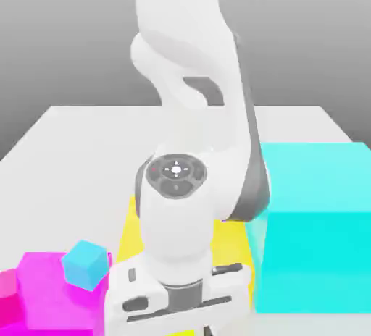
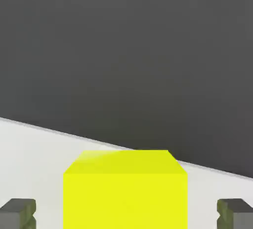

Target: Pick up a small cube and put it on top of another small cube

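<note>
The small yellow cube (image 2: pixel 125 188) sits right between the two fingertips (image 2: pixel 18 213) in the hand view. The jaws are spread wide, with a gap on each side of the cube, so they are not pinching it. It rests on the white counter (image 2: pixel 34 159), with the counter's far edge not far behind it.

In the exterior view the gripper (image 1: pixel 177 305) hangs low over the counter's near edge. The big white arm (image 1: pixel 196 146) hides the yellow cube there. The small light-blue cube (image 1: pixel 85 263) sits up on a pink block (image 1: pixel 54 298), just beside the gripper on the exterior view's left. A large flat yellow block (image 1: pixel 130 229) lies behind the arm, and a huge cyan block (image 1: pixel 315 226) stands on the exterior view's right.

I think this is the grabbing step. Next the jaws need to close on the yellow cube's two sides and hold it snugly. Then the arm must lift it high enough to clear the pink block and carry it over the light-blue cube.
</note>
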Available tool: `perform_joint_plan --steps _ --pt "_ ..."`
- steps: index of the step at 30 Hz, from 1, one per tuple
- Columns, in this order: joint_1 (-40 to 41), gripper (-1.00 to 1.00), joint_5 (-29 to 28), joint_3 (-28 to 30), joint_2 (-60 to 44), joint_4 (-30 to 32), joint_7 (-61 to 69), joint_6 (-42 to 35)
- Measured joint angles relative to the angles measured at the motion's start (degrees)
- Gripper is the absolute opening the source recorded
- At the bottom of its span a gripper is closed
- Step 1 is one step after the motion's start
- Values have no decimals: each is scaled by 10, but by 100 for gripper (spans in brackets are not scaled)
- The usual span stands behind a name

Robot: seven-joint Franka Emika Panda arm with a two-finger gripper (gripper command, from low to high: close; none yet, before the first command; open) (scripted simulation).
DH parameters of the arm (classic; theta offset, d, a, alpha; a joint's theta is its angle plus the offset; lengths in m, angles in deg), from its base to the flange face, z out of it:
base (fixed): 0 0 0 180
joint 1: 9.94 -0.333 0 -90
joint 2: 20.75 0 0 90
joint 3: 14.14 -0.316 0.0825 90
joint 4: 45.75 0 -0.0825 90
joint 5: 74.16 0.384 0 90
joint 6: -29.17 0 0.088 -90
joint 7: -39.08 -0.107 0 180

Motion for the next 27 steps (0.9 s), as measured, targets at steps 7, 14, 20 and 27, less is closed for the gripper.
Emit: perform_joint_plan --steps 7,14,20,27 --pt "2 -100 2 -3 33 7 2 -26" --pt "18 -100 -3 45 172 50 -79 -124" --pt "75 -100 7 90 296 95 -184 -201" --pt "89 100 34 91 258 128 -199 -130"
